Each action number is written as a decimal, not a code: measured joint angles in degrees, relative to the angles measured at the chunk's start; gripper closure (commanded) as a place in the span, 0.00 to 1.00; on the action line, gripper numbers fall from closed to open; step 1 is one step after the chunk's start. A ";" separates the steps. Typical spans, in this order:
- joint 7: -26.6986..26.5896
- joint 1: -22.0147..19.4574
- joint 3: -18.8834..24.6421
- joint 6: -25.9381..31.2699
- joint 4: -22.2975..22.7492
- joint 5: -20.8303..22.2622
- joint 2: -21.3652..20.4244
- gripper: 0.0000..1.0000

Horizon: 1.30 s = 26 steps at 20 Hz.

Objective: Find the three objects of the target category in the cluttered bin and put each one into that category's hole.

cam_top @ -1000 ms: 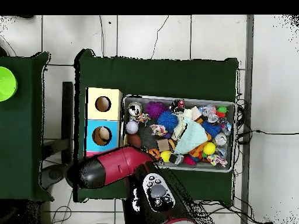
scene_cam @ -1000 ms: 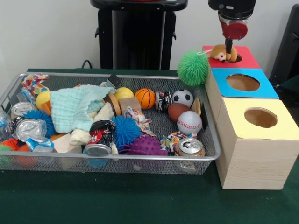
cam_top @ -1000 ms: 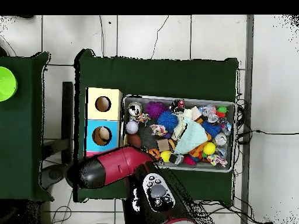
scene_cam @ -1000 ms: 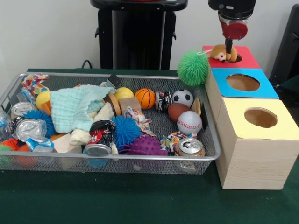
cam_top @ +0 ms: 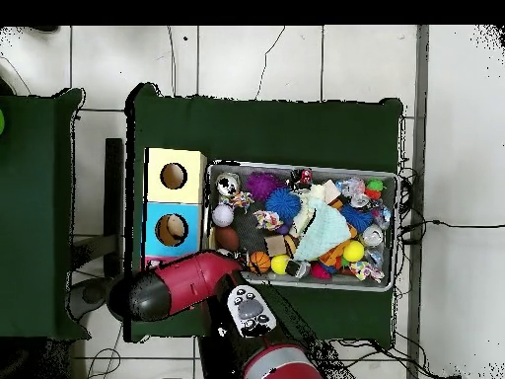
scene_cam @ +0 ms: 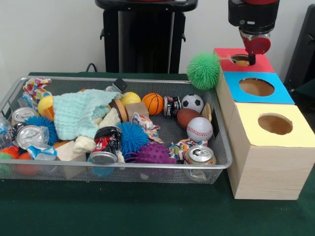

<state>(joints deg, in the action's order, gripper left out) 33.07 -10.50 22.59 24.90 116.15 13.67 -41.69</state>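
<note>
My gripper [scene_cam: 252, 58] hangs from the arm at the top right, its tip right over the round hole [scene_cam: 240, 60] of the red-topped box [scene_cam: 263, 64]. Something orange-brown shows inside that hole; I cannot tell what it is. I cannot see whether the gripper holds anything. The wire mesh bin [scene_cam: 147, 166] fills the left and middle, full of balls, cans and cloths. No plush animal shows clearly in it. In the overhead view the red arm [cam_top: 187, 286] covers the red-topped box and the gripper; the bin [cam_top: 296, 166] lies to its right.
A green spiky ball [scene_cam: 203, 70] sits at the bin's far right corner against the red-topped box. The blue-topped box [scene_cam: 256, 87] and the yellow-topped box [scene_cam: 275, 125] stand in a row nearer the camera. A mint knitted cloth [scene_cam: 81, 113] lies over the clutter.
</note>
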 measured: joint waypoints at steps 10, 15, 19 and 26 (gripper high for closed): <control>0.00 0.41 -0.73 0.00 0.02 -1.40 0.07 1.00; 0.01 0.69 -1.36 0.34 0.09 -1.83 -0.18 0.00; 0.00 0.83 -2.33 0.60 0.09 -2.14 -0.21 0.00; 0.00 1.22 -2.98 0.58 0.08 -2.99 -0.21 0.00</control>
<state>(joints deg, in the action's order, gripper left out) 33.07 -9.28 19.61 25.48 116.24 10.68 -41.90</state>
